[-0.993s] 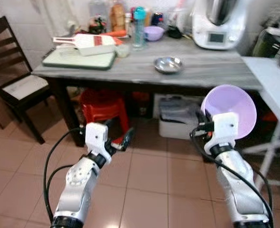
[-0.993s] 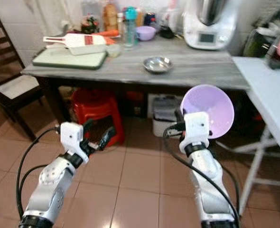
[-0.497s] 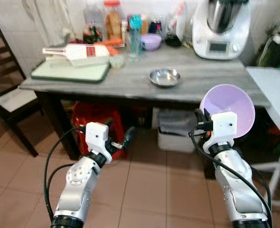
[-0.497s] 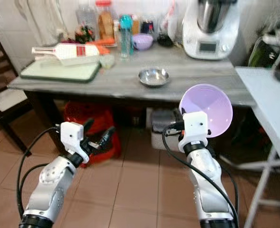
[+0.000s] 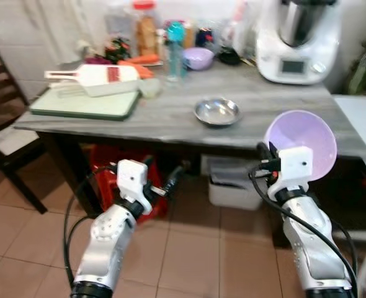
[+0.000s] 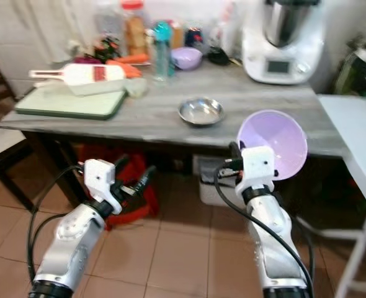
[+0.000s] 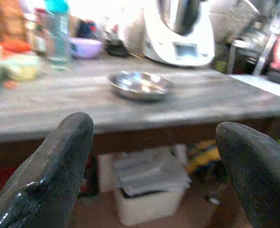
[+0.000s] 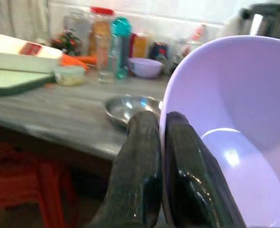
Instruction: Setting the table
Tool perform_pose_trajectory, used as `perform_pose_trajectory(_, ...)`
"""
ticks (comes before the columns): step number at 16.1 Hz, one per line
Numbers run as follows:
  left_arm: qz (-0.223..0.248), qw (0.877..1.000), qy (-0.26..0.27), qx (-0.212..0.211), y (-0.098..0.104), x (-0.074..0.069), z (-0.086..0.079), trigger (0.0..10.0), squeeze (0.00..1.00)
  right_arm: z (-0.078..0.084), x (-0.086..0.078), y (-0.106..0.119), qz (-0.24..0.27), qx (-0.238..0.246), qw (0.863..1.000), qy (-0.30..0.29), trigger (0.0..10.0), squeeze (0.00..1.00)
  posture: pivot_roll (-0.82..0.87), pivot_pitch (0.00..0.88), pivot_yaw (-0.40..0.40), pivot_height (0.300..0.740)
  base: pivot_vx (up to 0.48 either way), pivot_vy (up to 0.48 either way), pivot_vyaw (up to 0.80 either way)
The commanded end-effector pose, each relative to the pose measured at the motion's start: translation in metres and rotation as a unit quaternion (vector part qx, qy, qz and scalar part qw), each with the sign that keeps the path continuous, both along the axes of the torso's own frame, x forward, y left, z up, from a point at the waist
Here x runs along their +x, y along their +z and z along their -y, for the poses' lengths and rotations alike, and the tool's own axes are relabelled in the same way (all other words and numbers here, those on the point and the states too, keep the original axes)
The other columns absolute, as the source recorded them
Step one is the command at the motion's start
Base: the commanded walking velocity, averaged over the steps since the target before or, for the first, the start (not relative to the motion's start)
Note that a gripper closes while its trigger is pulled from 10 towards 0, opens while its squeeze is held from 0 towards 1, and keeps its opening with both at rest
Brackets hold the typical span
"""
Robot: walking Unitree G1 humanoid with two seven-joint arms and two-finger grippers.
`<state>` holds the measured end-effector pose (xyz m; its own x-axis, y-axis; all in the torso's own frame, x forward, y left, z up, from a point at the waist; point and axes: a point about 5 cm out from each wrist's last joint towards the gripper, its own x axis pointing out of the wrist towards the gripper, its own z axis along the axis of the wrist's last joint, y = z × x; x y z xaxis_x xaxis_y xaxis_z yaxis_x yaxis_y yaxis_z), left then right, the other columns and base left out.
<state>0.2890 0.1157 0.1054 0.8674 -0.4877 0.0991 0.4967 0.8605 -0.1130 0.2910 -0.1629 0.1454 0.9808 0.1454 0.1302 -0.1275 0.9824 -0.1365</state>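
My right gripper is shut on the rim of a lilac plastic bowl, held tipped with its opening towards me in front of the table's near edge, at its right end. One finger lies inside the bowl and one outside. My left gripper is open and holds nothing, low before the table's front edge; its fingers frame the tabletop. On the grey wooden table sits a small steel bowl, with a second lilac bowl at the back.
A green cutting board with a white slicer, a teal bottle, jars and a white kitchen machine crowd the table. Under it are a red stool and a white box. A dark chair stands left, a white table right.
The whole view has shifted, with the table now nearer and more centred, so the camera moved. Both arms keep their pose, and the lilac bowl stays in the right gripper.
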Motion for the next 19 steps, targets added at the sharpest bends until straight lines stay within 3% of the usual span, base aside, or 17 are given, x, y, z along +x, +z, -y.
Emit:
perform_pose_trajectory(1,0.000,1.000,0.014,0.006,0.001,0.001,-0.010,10.0,0.00,-0.008,0.001,0.005,0.011,0.004,1.000,0.011,10.0,0.00,0.00,0.000,0.015,0.740,0.409,0.000,0.00)
perform_pose_trajectory(6,0.015,0.998,0.060,0.030,0.003,0.001,-0.021,10.0,0.00,-0.004,-0.002,0.007,0.016,0.006,1.000,0.001,10.0,0.00,0.00,0.000,0.015,0.740,0.397,0.000,0.00)
perform_pose_trajectory(9,0.009,0.995,0.087,0.039,-0.001,-0.008,-0.032,10.0,0.00,-0.002,-0.008,0.003,0.011,0.008,1.000,-0.002,10.0,0.00,0.00,0.000,0.015,0.740,0.384,0.000,0.00)
perform_pose_trajectory(13,0.005,0.996,0.075,0.037,-0.003,-0.010,-0.024,10.0,0.00,-0.005,-0.003,0.006,0.014,0.008,1.000,0.002,10.0,0.00,0.00,0.000,0.014,0.740,0.387,0.000,0.00)
perform_pose_trajectory(19,0.005,0.997,0.064,0.030,-0.001,-0.010,-0.019,10.0,0.00,-0.006,-0.001,0.008,0.019,0.007,1.000,0.003,10.0,0.00,0.00,0.000,0.014,0.740,0.386,0.000,0.66)
